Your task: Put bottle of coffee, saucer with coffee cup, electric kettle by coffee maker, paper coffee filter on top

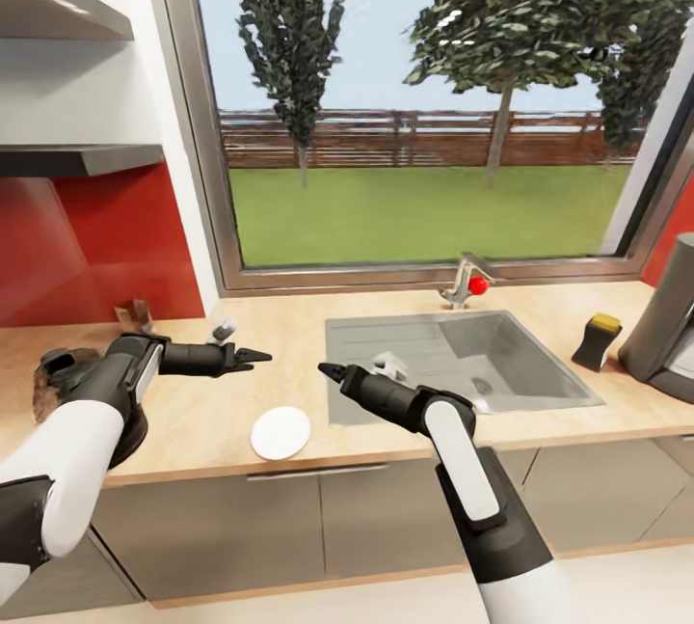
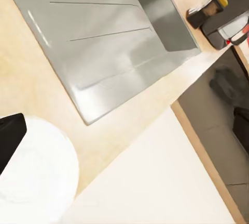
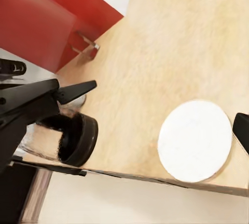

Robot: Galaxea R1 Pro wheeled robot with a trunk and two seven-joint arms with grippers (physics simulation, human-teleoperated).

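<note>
A white saucer (image 1: 280, 432) (image 2: 36, 174) (image 3: 194, 141) lies flat near the front edge of the countertop (image 1: 289, 315). My left gripper (image 1: 258, 355) hovers open just behind and left of it, pointing right. My right gripper (image 1: 326, 370) stands open to the saucer's right, pointing left, with one fingertip (image 3: 241, 129) by the plate's rim. The electric kettle (image 1: 56, 381) (image 3: 66, 140) stands at the far left, partly behind my left arm. At the far right, the coffee maker (image 1: 670, 320) (image 2: 231, 13) has the bottle of coffee (image 1: 598, 339) (image 2: 207, 8) standing beside it.
An inset steel sink (image 1: 501, 354) with a drainboard (image 2: 98, 37) fills the counter's middle right, and a faucet (image 1: 466, 282) with a red knob stands behind it. Grey shelves (image 1: 82, 159) hang on the upper-left wall. A small brown holder (image 1: 135, 313) sits by the red backsplash.
</note>
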